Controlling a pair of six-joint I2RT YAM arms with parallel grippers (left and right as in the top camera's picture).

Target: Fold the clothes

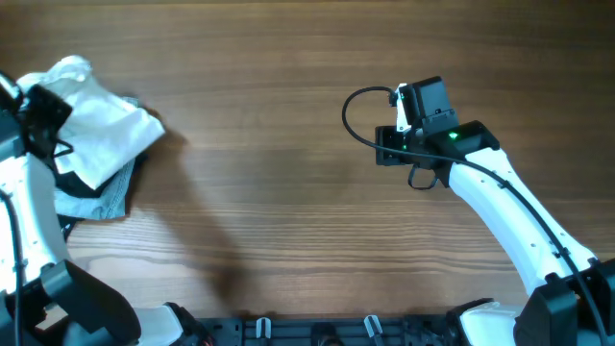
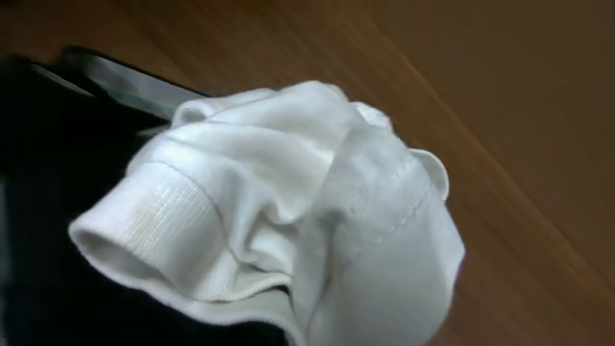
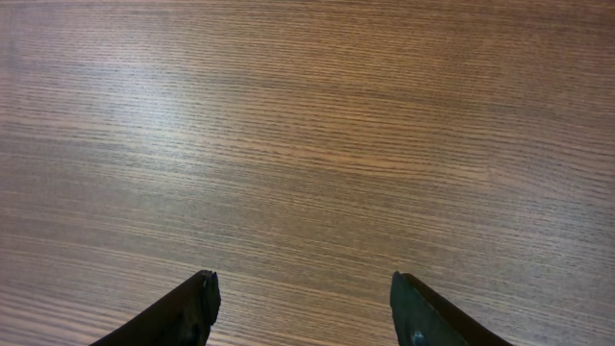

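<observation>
The right hand (image 3: 306, 293) hovers over the wood-grain desk (image 3: 307, 115), its fingers (image 3: 192, 308) spread apart. Farther off, at the desk's left edge, the white shirt (image 2: 317, 221) sits bunched against the left hand (image 1: 40, 111). Whether that hand clamps it cannot be told. A grey garment (image 1: 113, 197) lies beneath the shirt.

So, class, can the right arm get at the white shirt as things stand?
Doubtful. Nothing blocks the bare table between them, but the white shirt lies at the far left edge, and the right gripper hangs right of centre, jaws open.
</observation>
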